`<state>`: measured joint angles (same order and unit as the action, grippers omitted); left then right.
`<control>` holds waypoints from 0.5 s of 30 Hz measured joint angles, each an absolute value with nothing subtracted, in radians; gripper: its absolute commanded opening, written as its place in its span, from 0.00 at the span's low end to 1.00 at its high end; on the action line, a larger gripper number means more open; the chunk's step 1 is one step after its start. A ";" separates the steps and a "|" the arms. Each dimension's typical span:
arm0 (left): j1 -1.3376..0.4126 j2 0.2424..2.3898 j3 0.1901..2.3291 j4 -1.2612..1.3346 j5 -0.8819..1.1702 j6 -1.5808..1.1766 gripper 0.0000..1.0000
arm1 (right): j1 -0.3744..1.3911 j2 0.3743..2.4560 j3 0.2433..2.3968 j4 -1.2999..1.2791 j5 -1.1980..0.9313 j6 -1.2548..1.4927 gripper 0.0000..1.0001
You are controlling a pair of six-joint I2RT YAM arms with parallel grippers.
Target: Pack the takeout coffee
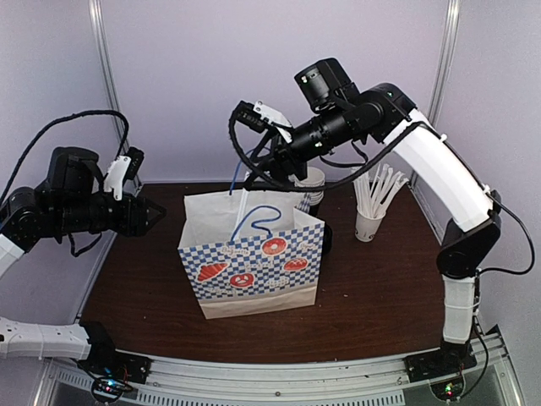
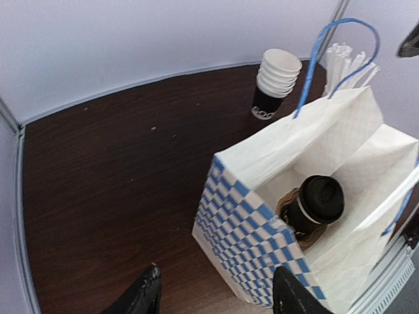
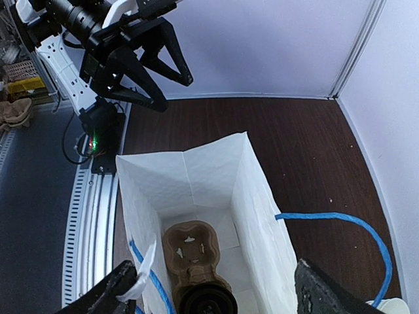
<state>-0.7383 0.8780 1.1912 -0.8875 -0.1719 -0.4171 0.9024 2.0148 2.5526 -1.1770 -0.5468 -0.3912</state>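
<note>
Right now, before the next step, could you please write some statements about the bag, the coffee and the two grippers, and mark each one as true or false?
1. The coffee cup stands inside the paper bag. True.
2. The coffee cup has no lid. False: a black lid is on it.
3. The left gripper and the right gripper are both open and hold nothing. True.
4. The straws lie inside the bag. False: they stand in a white cup on the table, beside the bag.
5. Inside the bag, the coffee cup sits in a brown cardboard carrier. True.
</note>
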 measured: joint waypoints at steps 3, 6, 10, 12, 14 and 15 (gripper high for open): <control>-0.738 0.871 1.191 -0.825 -0.051 -0.380 0.59 | 0.880 2.031 2.552 -1.167 -0.603 -0.347 0.81; -0.739 0.875 1.191 -0.746 0.097 -0.348 0.86 | 0.865 2.048 2.551 -1.153 -0.611 -0.320 0.81; -0.794 0.937 1.191 -0.620 0.207 -0.307 0.97 | 0.858 2.054 2.551 -1.143 -0.611 -0.296 0.80; -0.851 0.993 1.190 -0.545 0.217 -0.279 0.97 | 0.858 2.054 2.551 -1.132 -0.614 -0.283 0.80; -0.894 1.052 1.189 -0.487 0.217 -0.252 0.98 | 0.858 2.054 2.551 -1.127 -0.617 -0.278 0.80; -0.911 1.081 1.189 -0.464 0.215 -0.238 0.98 | 0.858 2.054 2.551 -1.126 -0.619 -0.275 0.80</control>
<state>-0.9112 1.0805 1.1893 -0.4637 0.2150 -0.2382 0.8581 2.0537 2.5507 -1.1259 -0.6193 -0.2749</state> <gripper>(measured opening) 0.976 0.804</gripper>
